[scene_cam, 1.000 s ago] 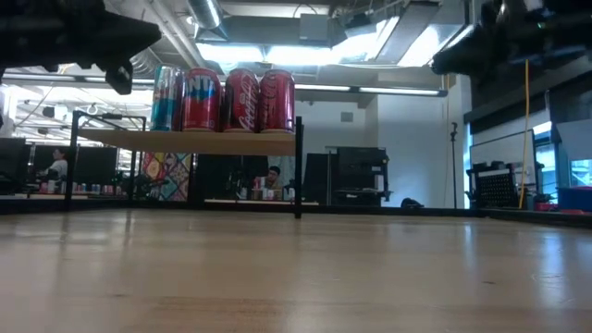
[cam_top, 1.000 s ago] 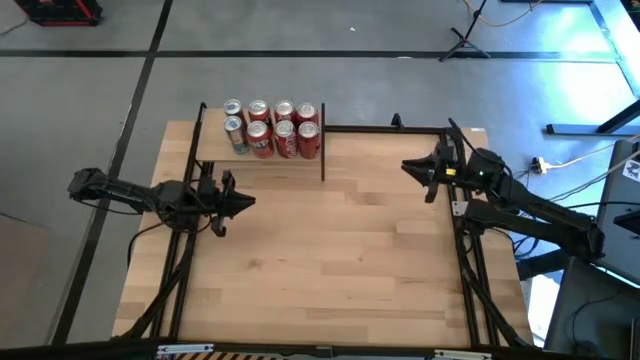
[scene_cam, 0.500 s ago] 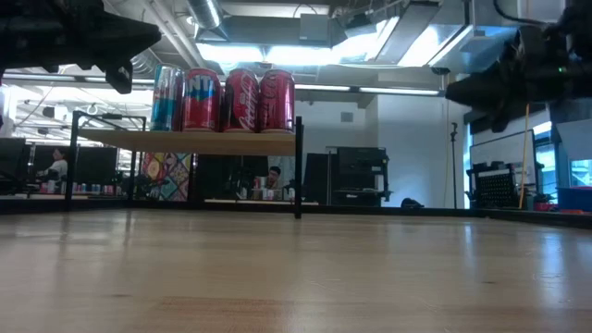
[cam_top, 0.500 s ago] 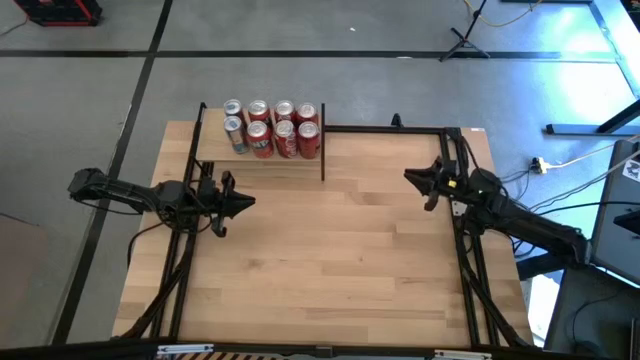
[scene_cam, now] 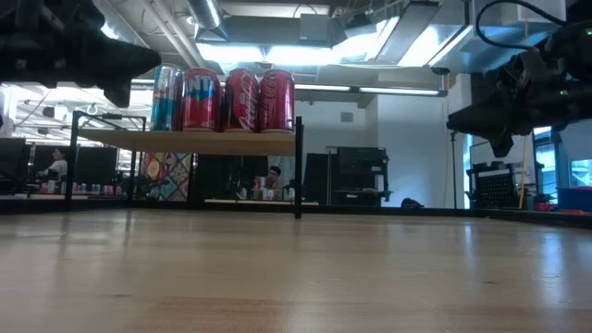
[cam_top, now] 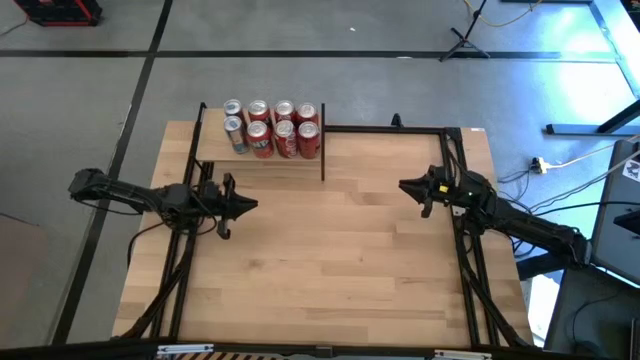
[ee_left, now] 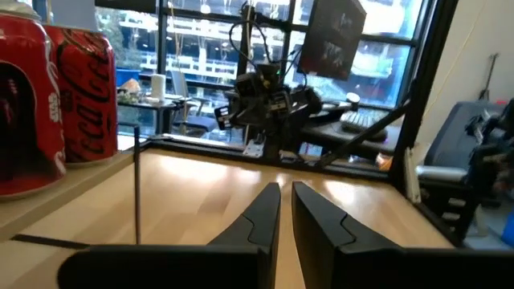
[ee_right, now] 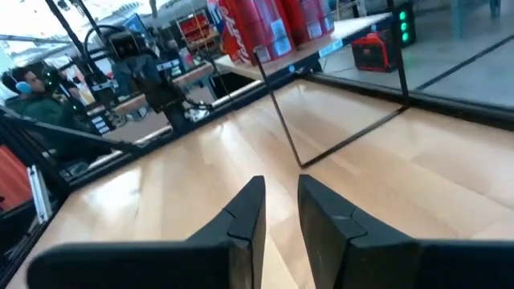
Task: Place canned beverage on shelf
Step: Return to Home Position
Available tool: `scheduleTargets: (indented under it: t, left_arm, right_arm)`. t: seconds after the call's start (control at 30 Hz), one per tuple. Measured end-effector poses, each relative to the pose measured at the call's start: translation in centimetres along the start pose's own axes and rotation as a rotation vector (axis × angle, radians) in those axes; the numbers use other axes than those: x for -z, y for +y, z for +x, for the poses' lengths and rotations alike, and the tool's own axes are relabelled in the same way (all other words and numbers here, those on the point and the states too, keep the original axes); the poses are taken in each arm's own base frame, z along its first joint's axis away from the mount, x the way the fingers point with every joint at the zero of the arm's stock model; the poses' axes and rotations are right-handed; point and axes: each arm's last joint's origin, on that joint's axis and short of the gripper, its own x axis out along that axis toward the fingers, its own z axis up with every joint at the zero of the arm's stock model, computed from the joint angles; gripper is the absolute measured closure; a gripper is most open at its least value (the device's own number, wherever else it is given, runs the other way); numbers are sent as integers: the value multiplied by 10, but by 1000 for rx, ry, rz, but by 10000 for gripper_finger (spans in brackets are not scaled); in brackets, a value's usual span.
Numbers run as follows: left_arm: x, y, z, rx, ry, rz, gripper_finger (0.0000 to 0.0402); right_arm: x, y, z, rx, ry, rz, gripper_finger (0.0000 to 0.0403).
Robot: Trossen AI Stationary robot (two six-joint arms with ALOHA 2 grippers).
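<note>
The shelf (cam_top: 262,160), a small raised light-wood board on thin black posts, stands at the table's far left. Several cans (cam_top: 272,128), mostly red and one blue and silver, stand upright on their bases on it; they also show in the low view (scene_cam: 222,99). My left gripper (cam_top: 252,206) hangs shut and empty above the table, on the near side of the shelf. My right gripper (cam_top: 403,187) hovers near the table's right edge, pointing toward the left, its fingers (ee_right: 249,201) a narrow gap apart and empty.
A black metal frame (cam_top: 385,128) runs along the table's far edge and down both sides. Bare wooden tabletop (cam_top: 330,260) lies between the arms and toward the near edge. People sit in the room behind the table (scene_cam: 271,178).
My right gripper has come down from high above the table and moved toward the near edge and slightly toward the left, still empty. The cans and the shelf have stayed where they were.
</note>
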Motion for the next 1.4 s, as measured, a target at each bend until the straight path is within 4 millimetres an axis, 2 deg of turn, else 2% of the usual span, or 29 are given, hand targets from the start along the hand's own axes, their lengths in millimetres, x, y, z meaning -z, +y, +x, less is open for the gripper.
scheduleTargets:
  t: [0.17, 0.33, 0.93, 1.1, 1.33, 1.4]
  left_arm:
    - [4, 1, -2, -11, 46, 46, 374]
    - [0, 3, -5, -47, 1, 129, 374]
    - [-2, 3, -7, -62, -17, 140, 374]
    - [-2, 3, -7, -60, -17, 136, 374]
    - [-2, 3, -7, -60, -17, 136, 374]
    - [-2, 3, -7, -60, -17, 136, 374]
  right_arm:
    - [0, 0, 0, -5, 6, 28, 333]
    - [0, 0, 0, -2, 6, 29, 333]
    - [1, 0, 0, -4, 9, 61, 333]
    - [1, -1, 0, 21, 3, 22, 333]
    - [0, -1, 0, 13, 1, -225, 333]
    - [0, 0, 0, 6, -5, -230, 333]
